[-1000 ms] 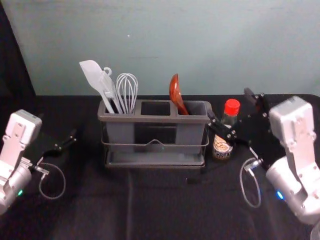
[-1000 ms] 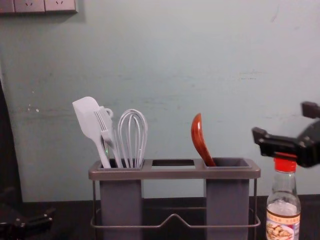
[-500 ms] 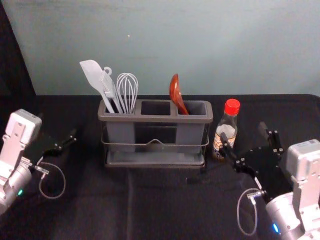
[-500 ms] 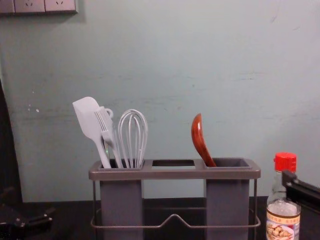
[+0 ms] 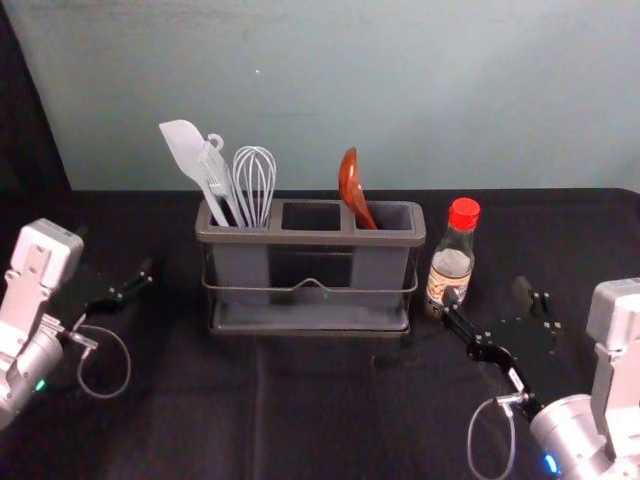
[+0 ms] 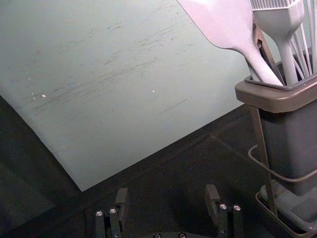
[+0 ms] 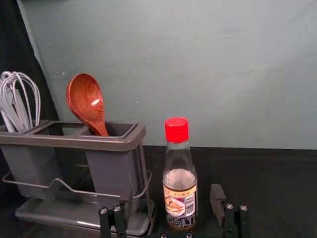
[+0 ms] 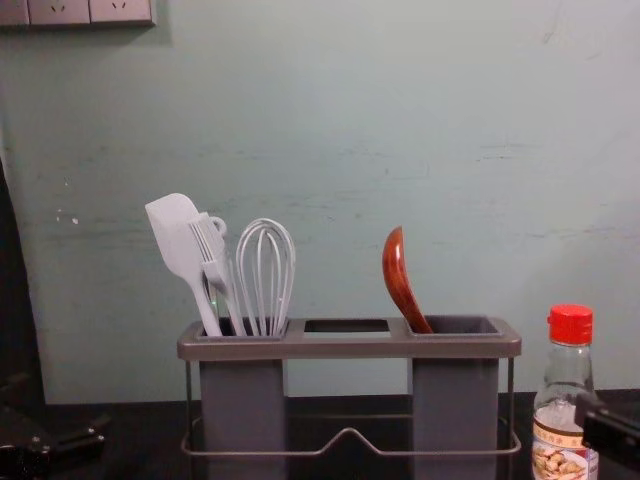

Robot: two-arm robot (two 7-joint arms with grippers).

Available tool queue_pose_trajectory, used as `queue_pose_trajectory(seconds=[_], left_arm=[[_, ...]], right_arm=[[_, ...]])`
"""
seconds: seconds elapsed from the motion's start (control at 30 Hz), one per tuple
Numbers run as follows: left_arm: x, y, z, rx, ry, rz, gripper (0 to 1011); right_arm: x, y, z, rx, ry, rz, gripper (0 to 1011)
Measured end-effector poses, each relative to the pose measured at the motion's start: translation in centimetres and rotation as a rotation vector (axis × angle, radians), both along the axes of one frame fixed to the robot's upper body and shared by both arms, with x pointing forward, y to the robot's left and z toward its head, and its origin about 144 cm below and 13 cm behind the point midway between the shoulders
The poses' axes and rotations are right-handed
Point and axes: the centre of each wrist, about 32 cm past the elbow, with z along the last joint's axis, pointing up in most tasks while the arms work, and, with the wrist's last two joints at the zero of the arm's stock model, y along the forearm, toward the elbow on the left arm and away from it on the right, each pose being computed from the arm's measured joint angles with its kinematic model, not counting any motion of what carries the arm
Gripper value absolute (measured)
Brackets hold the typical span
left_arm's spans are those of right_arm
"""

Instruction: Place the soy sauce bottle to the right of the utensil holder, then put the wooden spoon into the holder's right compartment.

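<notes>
right claw (image 5: 487, 292): positioned on the right side of the work area, on the near side of the soy sauce bottle (image 5: 452, 262). state: wide, with the two fingers well apart and nothing gripped. in the right wrist view, the bottle stands upright ahead of the claw, in line with the gap between the fingers. in the head view, one fingertip overlaps the lower part of the bottle; contact cannot be confirmed. the bottle carries a red cap (image 7: 177, 130) and a printed label (image 7: 180, 201).

utensil holder (image 5: 312, 238): located ahead and to the left of the right claw, just beside the bottle, which stands to its right. wooden spoon (image 5: 351, 186): seated in the holder's right compartment (image 5: 396, 214), ahead and to the left of the right claw; bowl up, tilted toward the left.

left compartment, farther left of the right claw: holds a white spatula (image 8: 176, 238), a brush (image 8: 212, 252) and a whisk (image 8: 266, 270).

left claw (image 5: 115, 250): parked to the left of the holder, well apart from the right claw; fingers spread wide, nothing between them.

support surface: black cloth (image 5: 310, 410) beneath the holder and bottle. a plain wall (image 5: 330, 90) stands behind them, beyond both claws.
</notes>
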Motion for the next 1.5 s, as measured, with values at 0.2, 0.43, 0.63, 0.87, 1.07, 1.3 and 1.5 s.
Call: queue_pose_trajectory(seconds=[0.2, 0.43, 0.63, 0.87, 1.07, 1.3, 1.5], left_arm=[[0.0, 0.0, 0.0, 0.0, 0.0, 0.0, 1011], [0.0, 0.0, 0.0, 0.0, 0.0, 0.0, 1012], [0.0, 0.0, 0.0, 0.0, 0.0, 0.0, 1011], [0.0, 0.0, 0.0, 0.0, 0.0, 0.0, 1011], [0.0, 0.0, 0.0, 0.0, 0.0, 0.0, 1011], [0.0, 0.0, 0.0, 0.0, 0.0, 0.0, 1011], [0.0, 0.0, 0.0, 0.0, 0.0, 0.0, 1011]], right_arm=[[0.22, 0.01, 0.11, -0.014, 0.018, 0.014, 1003], [0.24, 0.0, 0.12, -0.016, 0.021, 0.017, 1002], [0.22, 0.01, 0.1, -0.015, 0.02, 0.016, 1003], [0.2, 0.02, 0.09, -0.014, 0.019, 0.015, 1003], [0.18, 0.03, 0.08, -0.013, 0.018, 0.014, 1002], [0.18, 0.04, 0.08, -0.012, 0.018, 0.014, 1003], [0.18, 0.03, 0.08, -0.012, 0.017, 0.013, 1002]])
